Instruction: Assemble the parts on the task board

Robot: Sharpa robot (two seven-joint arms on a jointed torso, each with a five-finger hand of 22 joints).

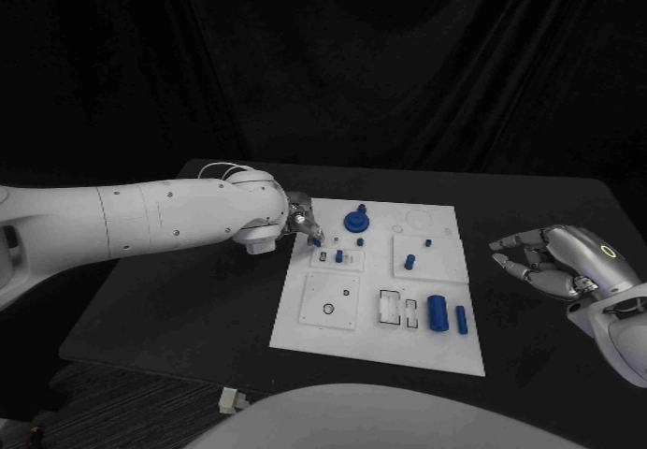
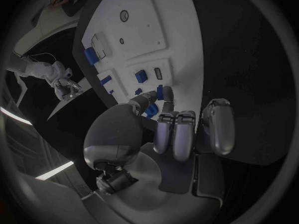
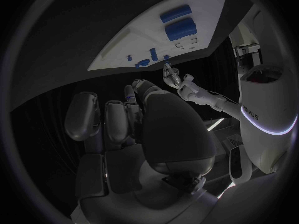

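On task board (image 1: 351, 323), two blue cylinders (image 1: 437, 311), left hand (image 1: 299, 224)

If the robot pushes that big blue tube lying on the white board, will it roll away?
Probably, yes. The blue cylinder looks round and lies on its side on the flat task board, so a sideways nudge would likely roll it. It looks solid and stiff, so it shouldn't bend. Its smooth surface might slip in the hand.

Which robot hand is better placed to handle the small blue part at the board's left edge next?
The left. The left robot hand is already at the task board with its fingertips on a small blue part, seemingly pinching it. The right robot hand hangs beside the board over the black table, holding nothing.
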